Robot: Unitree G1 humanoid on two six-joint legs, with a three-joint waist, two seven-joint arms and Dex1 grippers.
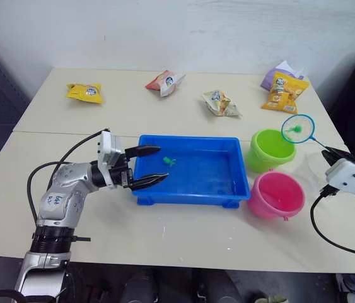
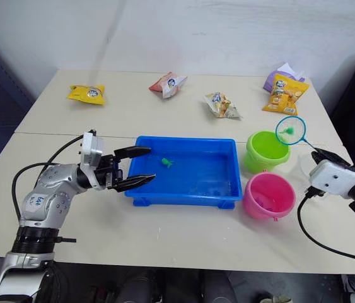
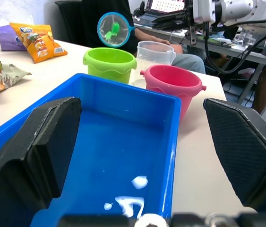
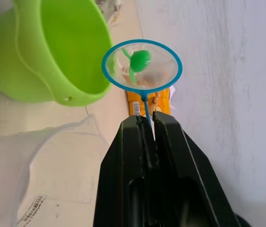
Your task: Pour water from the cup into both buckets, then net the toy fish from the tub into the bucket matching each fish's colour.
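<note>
One green fish (image 1: 297, 129) held in net (image 1: 298, 129), clamped by right gripper (image 4: 148, 119), beside green bucket (image 1: 270, 149); another left in tub (image 1: 193, 169); left gripper (image 1: 152, 166) agape.

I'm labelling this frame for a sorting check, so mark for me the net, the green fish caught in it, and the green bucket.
net (image 1: 298, 129): left eye view, on the mesh inside the blue hoop.
green fish (image 4: 140, 60): right wrist view, on its body.
green bucket (image 1: 260, 157): left eye view, on its outer wall.

I cannot read any text here. The snack bags (image 1: 284, 92) carry print, and my left arm (image 1: 54, 201) a small label, both too small to read.
</note>
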